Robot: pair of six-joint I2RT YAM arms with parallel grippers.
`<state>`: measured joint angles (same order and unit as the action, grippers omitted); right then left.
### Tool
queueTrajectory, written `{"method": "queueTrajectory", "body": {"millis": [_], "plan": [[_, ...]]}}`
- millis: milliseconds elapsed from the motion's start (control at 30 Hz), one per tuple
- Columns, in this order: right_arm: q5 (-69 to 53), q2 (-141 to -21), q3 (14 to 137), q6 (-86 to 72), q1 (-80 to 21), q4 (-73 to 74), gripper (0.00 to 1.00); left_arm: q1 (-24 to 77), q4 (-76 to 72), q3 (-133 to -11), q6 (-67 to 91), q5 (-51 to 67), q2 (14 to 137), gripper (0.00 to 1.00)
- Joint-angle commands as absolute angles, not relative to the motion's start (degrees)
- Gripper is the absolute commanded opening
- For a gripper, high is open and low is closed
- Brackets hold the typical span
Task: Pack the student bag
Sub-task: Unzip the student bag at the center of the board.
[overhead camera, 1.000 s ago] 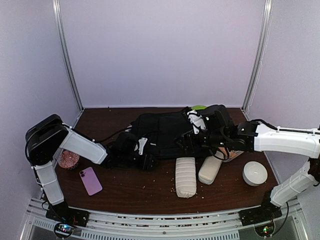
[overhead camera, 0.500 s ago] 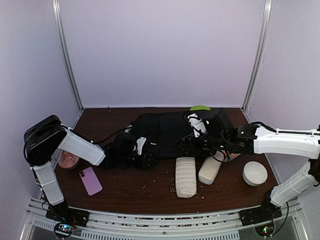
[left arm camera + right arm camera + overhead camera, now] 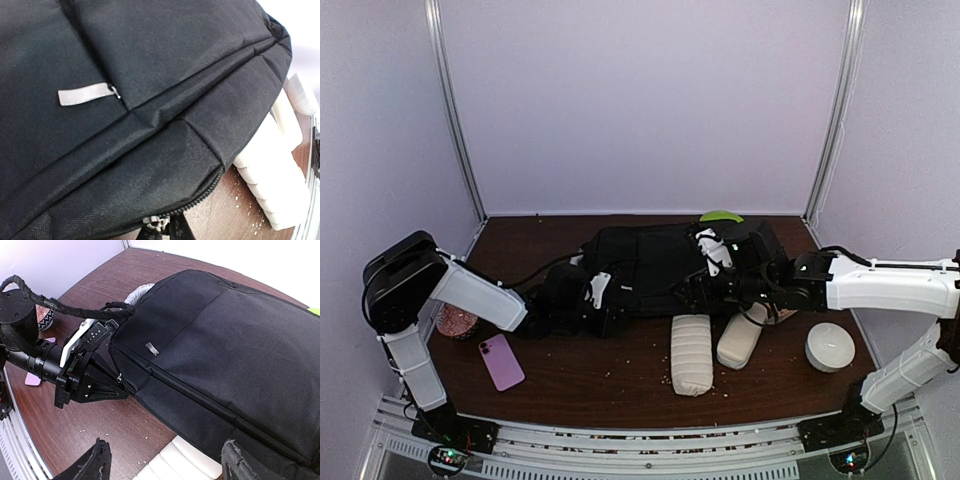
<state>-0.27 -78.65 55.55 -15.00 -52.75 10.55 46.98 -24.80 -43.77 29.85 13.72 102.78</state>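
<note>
Nearest, flat on brown surface (image 3: 600, 390): pink phone (image 3: 502, 361) at left, ribbed white pouch (image 3: 691, 353) at middle, second white pouch (image 3: 740, 340) just beside it, white round tub (image 3: 830, 347) at right. Patterned cup (image 3: 457, 321) behind phone, beside left arm. Further back: student bag (image 3: 645, 260) lying flat across middle of surface, white tag (image 3: 85, 94) facing up. Left gripper (image 3: 119, 386) clamped on bag's near-left zip edge. Right gripper (image 3: 167, 464) spread wide, hovering over bag's near-right edge and pouches. Farthest: green object (image 3: 720, 215) peeking out behind bag.
</note>
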Motion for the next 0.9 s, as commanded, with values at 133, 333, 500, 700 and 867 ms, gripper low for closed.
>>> {"method": "queueTrajectory", "body": {"millis": [133, 333, 500, 700, 867], "plan": [[-1.4, -79.0, 54.8, -15.4, -52.7, 9.2, 0.76, 46.7, -25.7, -43.9, 28.7, 13.2, 101.6, 0.04], [0.6, -82.0, 55.8, -11.6, -54.5, 10.8, 0.78, 46.7, -24.6, -43.5, 28.2, 13.3, 101.2, 0.00], [5.1, -87.3, 57.3, -4.8, -58.2, 10.6, 0.79, 46.7, -23.1, -43.2, 27.5, 13.5, 99.4, 0.00], [11.3, -92.7, 58.4, 0.6, -59.8, 5.0, 0.78, 46.8, -22.9, -42.2, 27.4, 13.9, 97.8, 0.00], [21.0, -97.4, 59.5, 6.1, -60.1, 0.6, 0.77, 46.8, -23.4, -41.4, 27.9, 14.6, 96.9, 0.00]]}}
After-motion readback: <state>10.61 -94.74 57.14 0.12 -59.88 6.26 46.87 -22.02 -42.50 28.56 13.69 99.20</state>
